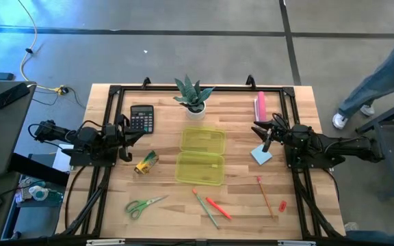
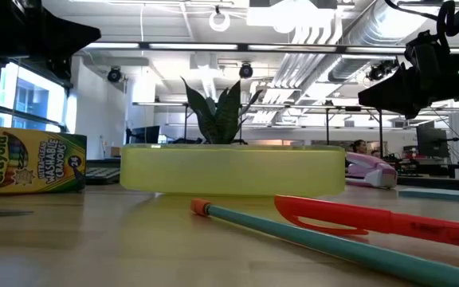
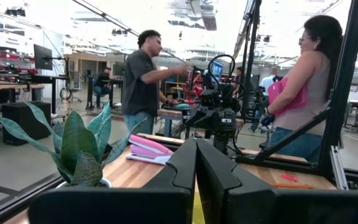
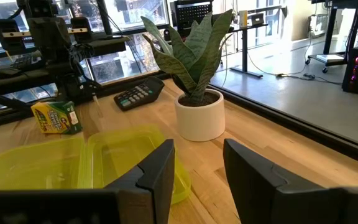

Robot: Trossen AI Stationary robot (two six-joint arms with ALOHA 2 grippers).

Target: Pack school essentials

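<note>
Wooden table [image 1: 238, 205], black frame along its edges. Potted plant [image 1: 194, 96] in a white pot stands at the far edge, centre. Black calculator [image 1: 141, 118] lies flat to the plant's left, near the far-left corner. Pink bar [image 1: 260, 106] lies on the far right side. Open yellow-green case [image 1: 201, 156] sits mid-table, just near of the plant. Two people [image 3: 140, 81] stand in the room beyond the table.

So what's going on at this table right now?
Nothing is being handled yet. Both arms wait at the table's sides: the left tool shut, the right tool slightly open above the blue notepad. The yellow case lies open mid-table, empty, with the crayon box, scissors, pens and pencil still loose around it.
</note>
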